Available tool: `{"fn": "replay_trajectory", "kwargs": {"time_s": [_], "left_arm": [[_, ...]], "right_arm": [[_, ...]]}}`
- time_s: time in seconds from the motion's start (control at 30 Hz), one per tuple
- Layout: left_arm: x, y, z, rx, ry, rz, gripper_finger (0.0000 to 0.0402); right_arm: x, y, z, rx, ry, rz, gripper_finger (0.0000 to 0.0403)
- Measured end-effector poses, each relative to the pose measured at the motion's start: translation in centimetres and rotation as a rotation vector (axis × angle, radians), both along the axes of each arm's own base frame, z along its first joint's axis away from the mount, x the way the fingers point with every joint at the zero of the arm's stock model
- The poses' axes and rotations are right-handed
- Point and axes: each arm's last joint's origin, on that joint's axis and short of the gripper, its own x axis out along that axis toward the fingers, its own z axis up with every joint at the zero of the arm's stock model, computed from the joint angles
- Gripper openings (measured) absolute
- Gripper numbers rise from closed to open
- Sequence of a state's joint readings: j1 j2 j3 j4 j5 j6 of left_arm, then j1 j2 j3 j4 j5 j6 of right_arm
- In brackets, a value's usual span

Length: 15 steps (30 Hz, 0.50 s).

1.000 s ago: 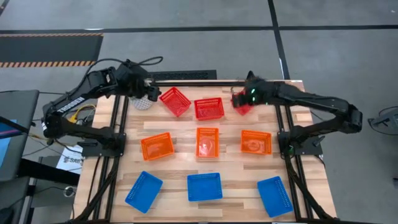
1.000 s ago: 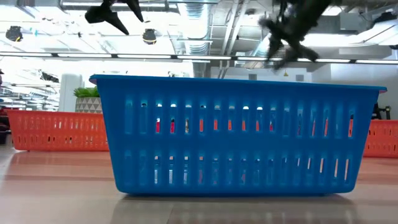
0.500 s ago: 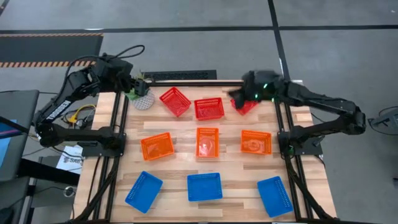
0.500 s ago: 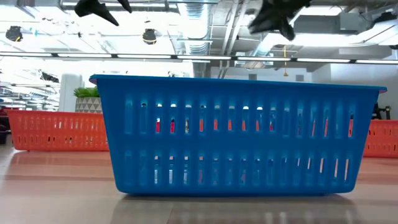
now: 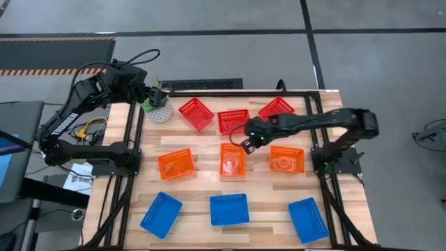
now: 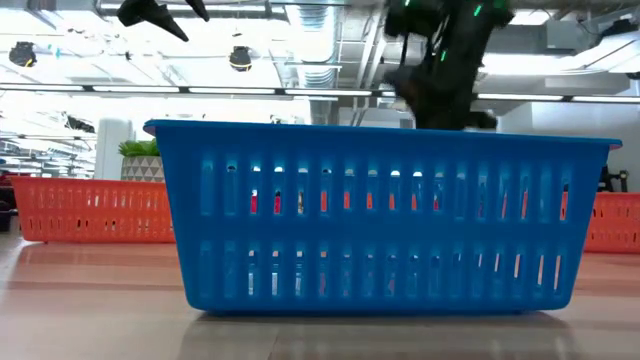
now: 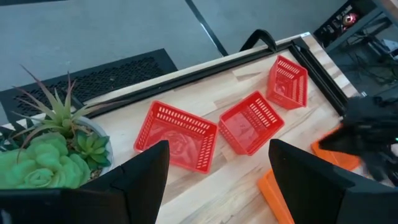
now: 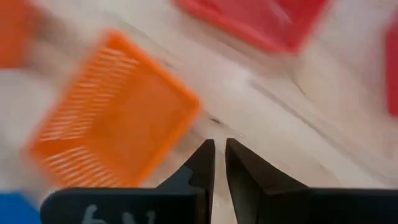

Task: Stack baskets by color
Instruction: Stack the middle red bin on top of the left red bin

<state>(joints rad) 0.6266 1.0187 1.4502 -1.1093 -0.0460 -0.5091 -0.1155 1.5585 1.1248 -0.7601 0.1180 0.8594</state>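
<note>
Right tool (image 5: 245, 144), now nearly closed and empty, beside middle orange basket (image 5: 232, 159), off red basket (image 5: 277, 108).

Nine shallow rectangular mesh baskets on tabletop, all open side up, none stacked, three rows by colour.

Far row, red: left red basket (image 5: 196, 113) turned diagonal; middle red basket (image 5: 233, 120) nearly square to far edge, just beside it; right red basket (image 5: 277, 107) turned diagonal, near far right corner.

Middle row, orange: left orange basket (image 5: 175, 163) slightly skewed; centre orange basket (image 5: 232, 159) lengthwise toward near edge; right orange basket (image 5: 287, 159).

Near row, blue: left blue basket (image 5: 161, 214) angled; centre blue basket (image 5: 229, 209) square to near edge; right blue basket (image 5: 308, 219) angled, near right corner.
</note>
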Motion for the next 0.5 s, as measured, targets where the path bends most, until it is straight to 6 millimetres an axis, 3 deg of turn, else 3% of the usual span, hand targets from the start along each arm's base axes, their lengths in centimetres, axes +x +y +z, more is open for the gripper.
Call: {"fn": "replay_trajectory", "kwargs": {"time_s": [0.17,0.37,0.5], "left_arm": [[-0.3,-0.2,0.0,0.0,-0.001,0.003,0.0263],[-0.4,-0.2,-0.2,-0.006,0.027,-0.005,0.0263],[-0.3,-0.2,-0.2,-0.004,0.029,-0.006,0.0263]], "right_arm": [[1.3,-2.0,-1.6,0.065,-0.025,-0.045,0.0127],[1.0,-5.2,-0.4,-0.012,-0.051,-0.137,0.0244],[0.7,-7.6,0.2,-0.054,-0.074,-0.189,0.0273]]}}
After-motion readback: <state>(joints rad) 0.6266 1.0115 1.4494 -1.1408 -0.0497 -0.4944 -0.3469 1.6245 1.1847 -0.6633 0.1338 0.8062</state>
